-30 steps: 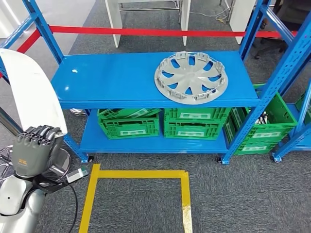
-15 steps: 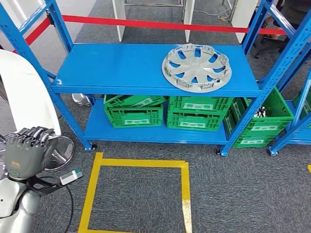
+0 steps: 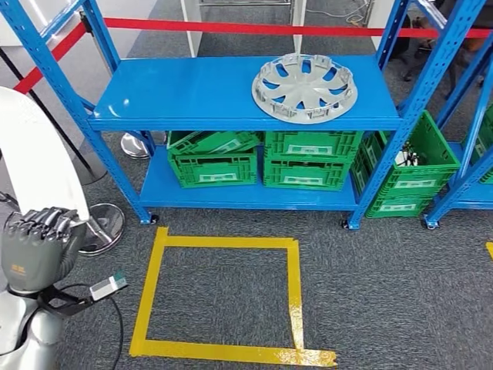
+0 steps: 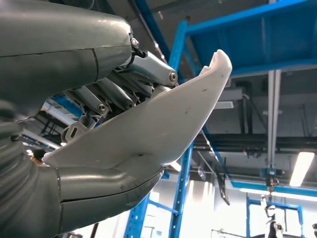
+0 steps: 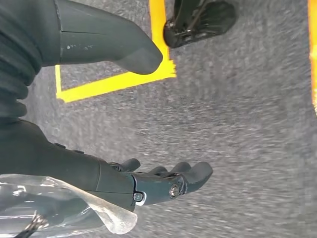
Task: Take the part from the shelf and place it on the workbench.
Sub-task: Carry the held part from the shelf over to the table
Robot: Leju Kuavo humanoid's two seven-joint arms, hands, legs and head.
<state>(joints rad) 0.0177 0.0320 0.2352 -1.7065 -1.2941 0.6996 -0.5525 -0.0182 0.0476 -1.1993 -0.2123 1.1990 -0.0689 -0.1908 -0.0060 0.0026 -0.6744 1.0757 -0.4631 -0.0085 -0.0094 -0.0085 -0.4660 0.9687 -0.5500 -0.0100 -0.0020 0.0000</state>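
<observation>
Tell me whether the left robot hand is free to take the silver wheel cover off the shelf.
Probably not: the left robot hand already holds a white part, and the wheel cover lies far off.

1 silver wheel cover (image 3: 303, 87) on the top shelf (image 3: 174, 96), 1 white curved part (image 3: 31, 158) held by the left hand (image 3: 38, 247). Green crates: 4 under the shelf, 2 left crates (image 3: 212, 166) and 2 middle crates (image 3: 305, 158), plus 2 side crates (image 3: 410, 173) to the right, so 6 clearly seen. 1 yellow tape rectangle (image 3: 223, 297) on the carpet, 1 red barrier tape (image 3: 244, 28) behind, 1 round stand base (image 3: 105, 227); 2 hands incl. right hand (image 5: 157, 181).
</observation>
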